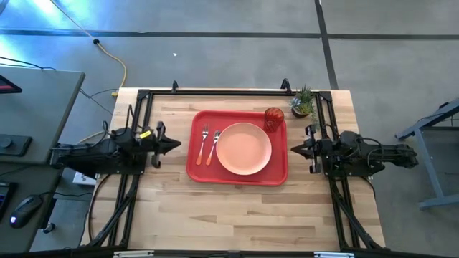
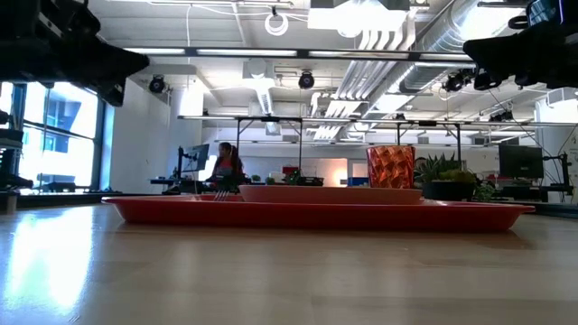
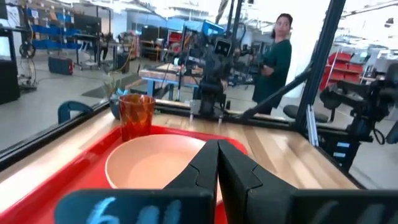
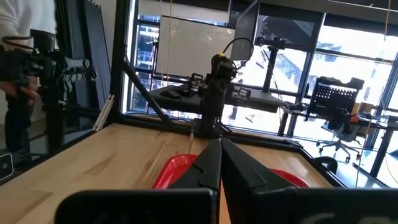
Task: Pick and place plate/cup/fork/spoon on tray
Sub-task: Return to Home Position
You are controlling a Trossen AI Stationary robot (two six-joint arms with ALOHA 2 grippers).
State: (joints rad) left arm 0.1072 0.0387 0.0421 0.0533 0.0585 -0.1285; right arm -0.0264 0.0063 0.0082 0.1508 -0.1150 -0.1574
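Observation:
The red tray [image 1: 198,166] lies in the middle of the table. On it rest the peach-orange plate [image 1: 244,148], the red-orange cup [image 1: 273,117] upright at the tray's far right corner, and the fork [image 1: 204,144] and spoon [image 1: 213,146] side by side left of the plate. The plate [image 3: 155,163] and cup [image 3: 135,116] also show in the left wrist view. My left gripper [image 1: 177,144] is shut and empty, left of the tray. My right gripper [image 1: 294,149] is shut and empty, right of the tray.
A small green potted plant [image 1: 303,102] stands at the table's far right corner. Black frame rails [image 1: 215,92] run along the table's far, left and right edges. Bare wood lies between the tray and the near edge. A person [image 3: 278,46] stands beyond the table.

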